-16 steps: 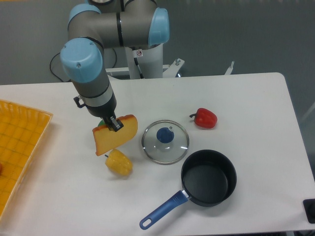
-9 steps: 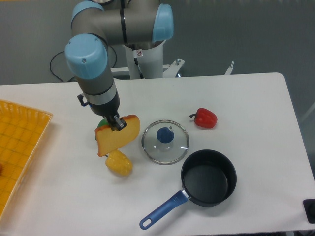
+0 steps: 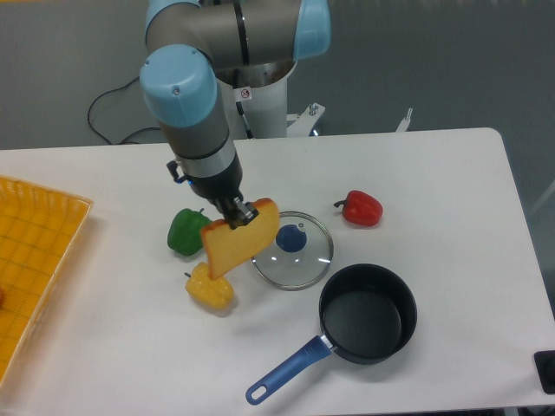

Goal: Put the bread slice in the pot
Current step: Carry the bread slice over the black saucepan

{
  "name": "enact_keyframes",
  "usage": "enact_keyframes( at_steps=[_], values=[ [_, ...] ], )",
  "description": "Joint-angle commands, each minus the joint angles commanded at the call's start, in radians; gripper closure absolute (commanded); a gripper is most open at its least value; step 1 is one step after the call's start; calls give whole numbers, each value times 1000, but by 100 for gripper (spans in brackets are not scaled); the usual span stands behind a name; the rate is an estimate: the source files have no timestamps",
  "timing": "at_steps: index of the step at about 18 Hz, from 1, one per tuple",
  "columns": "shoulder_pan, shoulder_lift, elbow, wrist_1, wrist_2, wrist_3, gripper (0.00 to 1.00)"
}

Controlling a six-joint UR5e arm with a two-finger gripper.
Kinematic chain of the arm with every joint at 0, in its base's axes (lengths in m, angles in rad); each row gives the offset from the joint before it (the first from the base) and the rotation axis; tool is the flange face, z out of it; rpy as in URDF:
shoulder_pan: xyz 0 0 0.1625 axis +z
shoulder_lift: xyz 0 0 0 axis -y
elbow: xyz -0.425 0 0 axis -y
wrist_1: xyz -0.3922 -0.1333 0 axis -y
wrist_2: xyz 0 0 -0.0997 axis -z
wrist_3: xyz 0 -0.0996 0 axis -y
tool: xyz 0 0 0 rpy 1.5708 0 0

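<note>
White tabletop [image 3: 434, 182] spread under everything, well below the tool. Grey and pale-blue arm [image 3: 186, 104] reached down from the base at the back, ending in the gripper [image 3: 240, 213], clamped on the bread slice [image 3: 241, 249] at its upper crust edge. Held the slice clear of the table, tilted, orange-yellow face toward the camera, hanging down and slightly forward of the fingers. Overlapped, in this view, the left rim of the lid and the top of the yellow pepper; whether touching either could not be told. Orange tray [image 3: 35, 260] sat far to the left of the tool, at the table's edge, partly cut off by the frame. Black pot [image 3: 368, 314] stood well apart from the gripper, down and to the right of it, upright and with nothing inside, long blue handle [image 3: 286, 373] running from it toward the near-left edge of the table. Round glass lid [image 3: 299, 260] with blue knob [image 3: 291, 239] lay flat just right of the held slice, between gripper and pot, close beside the pot's rim though not on it. Green bell pepper [image 3: 186, 231] rested just left of the gripper, near the slice's lower corner. Yellow bell pepper [image 3: 211, 290] lay directly below the slice, on the table. Red bell pepper [image 3: 362, 208] sat farther right of the tool, beyond the lid, apart from everything else.
</note>
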Motion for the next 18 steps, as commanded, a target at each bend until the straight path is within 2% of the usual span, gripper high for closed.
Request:
enact_keyframes(
  at_steps=[3, 5, 8, 13, 18],
  values=[
    [20, -17, 12, 9, 0, 37, 100],
    [43, -34, 14, 40, 3, 46, 100],
    [68, -64, 25, 47, 29, 118, 100],
    [109, -109, 48, 198, 28, 150, 100],
    [141, -118, 78, 247, 34, 155, 100]
  ],
)
